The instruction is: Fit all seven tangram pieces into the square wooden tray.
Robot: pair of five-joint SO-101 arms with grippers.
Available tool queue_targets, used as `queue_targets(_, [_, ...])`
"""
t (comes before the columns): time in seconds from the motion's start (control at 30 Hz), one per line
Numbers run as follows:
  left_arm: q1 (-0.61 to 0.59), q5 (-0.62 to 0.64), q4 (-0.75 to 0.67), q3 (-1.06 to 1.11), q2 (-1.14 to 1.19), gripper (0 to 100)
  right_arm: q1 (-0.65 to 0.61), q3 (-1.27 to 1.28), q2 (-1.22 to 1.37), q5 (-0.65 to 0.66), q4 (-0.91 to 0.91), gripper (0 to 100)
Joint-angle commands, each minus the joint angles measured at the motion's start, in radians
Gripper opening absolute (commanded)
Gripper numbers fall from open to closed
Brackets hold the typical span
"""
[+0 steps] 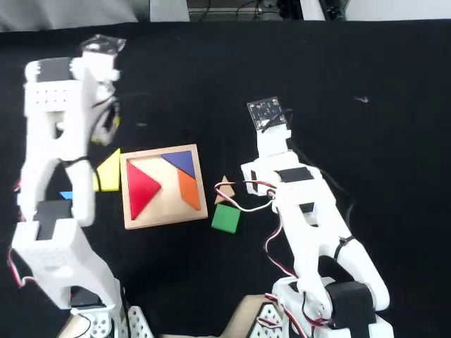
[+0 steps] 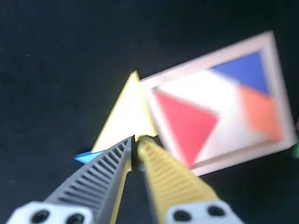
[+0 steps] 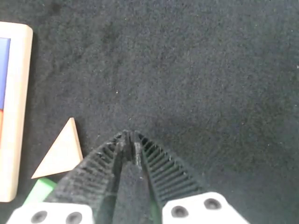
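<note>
1. Left gripper (image 2: 134, 142) is holding its fingers pressed together on nothing, with the tips sitting over the near edge of the yellow triangle (image 2: 127, 112). The right gripper (image 3: 128, 137) is also closed and empty.
2. Square wooden tray (image 1: 169, 217) is lying just past the yellow triangle from the left gripper. It is holding a red triangle (image 1: 141, 186), an orange piece (image 1: 189, 190) and a blue triangle (image 1: 181, 162).
3. Green square (image 1: 225, 218) and tan triangle (image 3: 60, 154) are lying between the tray and the right gripper.
4. Light-blue piece (image 2: 88, 156) is peeking out beside the left gripper's grey finger.
</note>
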Motion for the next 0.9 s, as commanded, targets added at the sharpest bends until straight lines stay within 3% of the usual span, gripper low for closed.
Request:
queue_targets(0.0, [-0.053,-0.192,0.009,0.137,-0.023,25,0.015,-0.007,-0.047,0.011,0.0,1.2])
queue_targets(0.07, [-0.047,-0.238,-0.031,0.189,0.0,28,0.014,-0.007,-0.047,0.011,0.0,1.2])
queue_targets(0.27, [-0.053,-0.488,-0.157,0.249,0.069,25,0.017,-0.005,-0.045,0.011,0.0,1.2])
queue_targets(0.5, [-0.09,-0.517,-0.241,0.249,0.175,25,0.017,-0.005,-0.045,0.011,0.0,1.2])
queue_targets(0.63, [-0.091,-0.594,-0.236,0.245,0.222,25,0.017,-0.005,-0.045,0.011,0.0,1.2])
queue_targets(0.87, [-0.104,-0.594,-0.275,0.249,0.249,25,0.017,-0.007,-0.045,0.011,0.0,1.2])
